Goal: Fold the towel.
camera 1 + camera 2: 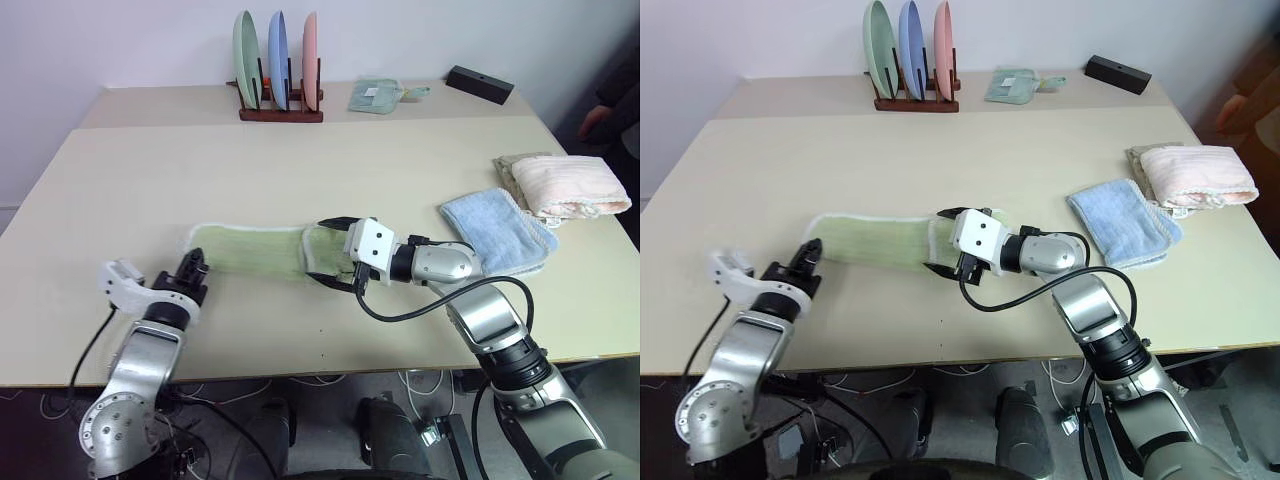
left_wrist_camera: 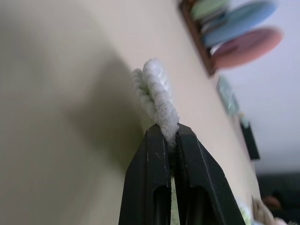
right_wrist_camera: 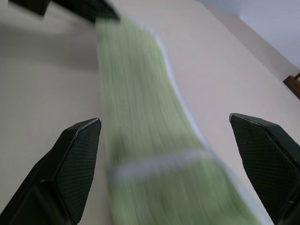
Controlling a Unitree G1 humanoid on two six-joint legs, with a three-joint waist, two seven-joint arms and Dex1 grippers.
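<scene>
Lying mid-table as a long narrow strip, the light green terry towel with white trim [image 1: 255,250] has its right end partly hidden under the right gripper [image 1: 336,253], whose two black fingers stand wide apart over the cloth, holding nothing. Left gripper [image 1: 193,268] has its jaws clamped together on the towel's left edge; the wrist view shows the trim pinched. Embroidered mark can't be made out. Counted: one folded light blue towel [image 1: 497,230], one folded pale pink towel [image 1: 570,187], three upright plates in a wooden rack [image 1: 279,75], one black box [image 1: 480,84].

Light green towel [image 1: 255,250], narrow folded strip, on table, left end lifted
</scene>
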